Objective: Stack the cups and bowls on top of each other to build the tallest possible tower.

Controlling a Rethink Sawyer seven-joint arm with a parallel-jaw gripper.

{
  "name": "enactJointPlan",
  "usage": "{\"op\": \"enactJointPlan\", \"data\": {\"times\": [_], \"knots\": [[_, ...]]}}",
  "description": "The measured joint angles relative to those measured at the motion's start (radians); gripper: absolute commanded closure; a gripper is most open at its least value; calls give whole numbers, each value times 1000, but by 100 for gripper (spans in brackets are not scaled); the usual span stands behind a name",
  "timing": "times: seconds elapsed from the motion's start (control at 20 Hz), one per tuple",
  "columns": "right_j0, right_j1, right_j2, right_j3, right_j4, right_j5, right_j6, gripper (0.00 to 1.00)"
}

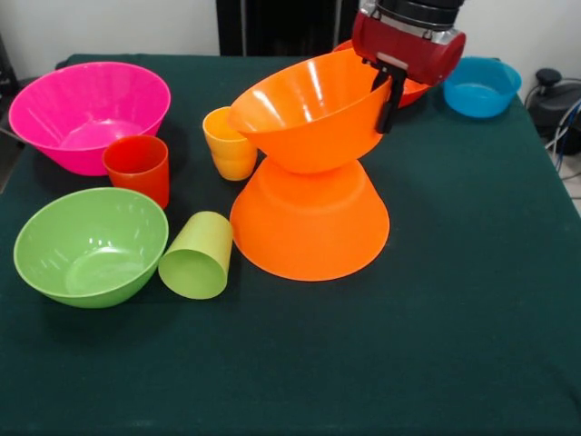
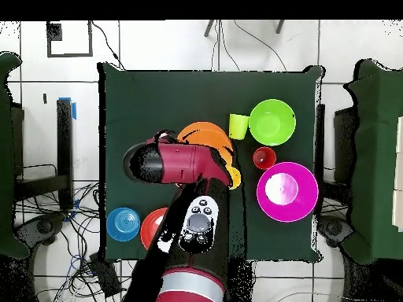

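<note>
One large orange bowl [image 1: 309, 227] stands upside down mid-table. A second orange bowl [image 1: 309, 113] rests upright on its base, tilted toward the left, and the pair shows as orange [image 2: 206, 134] beside the arm in the overhead view. My gripper [image 1: 388, 104] is shut on the upper bowl's right rim, with a black finger [image 1: 396, 91] outside the wall. The yellow-orange cup [image 1: 229, 143] stands just left of the pile. The red-orange cup [image 1: 138, 168] stands before the pink bowl [image 1: 54, 118]. A lime green cup [image 1: 197, 256] lies on its side by the lime green bowl [image 1: 91, 245].
A blue bowl [image 1: 481, 86] sits at the far right corner, and a red-orange bowl [image 1: 416, 91] is mostly hidden behind the gripper. In the overhead view the arm [image 2: 181, 165] covers the pile's side; the pink bowl [image 2: 311, 193] and green bowl [image 2: 271, 122] lie to its right.
</note>
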State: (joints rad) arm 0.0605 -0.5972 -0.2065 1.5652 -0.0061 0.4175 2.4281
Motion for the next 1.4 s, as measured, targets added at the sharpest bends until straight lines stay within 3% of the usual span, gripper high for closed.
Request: {"op": "enactJointPlan", "data": {"times": [0.35, 1.4], "knots": [[-47, 0, 24, 0, 0, 0, 0, 100], [-50, 0, 31, 0, 0, 0, 0, 100]]}}
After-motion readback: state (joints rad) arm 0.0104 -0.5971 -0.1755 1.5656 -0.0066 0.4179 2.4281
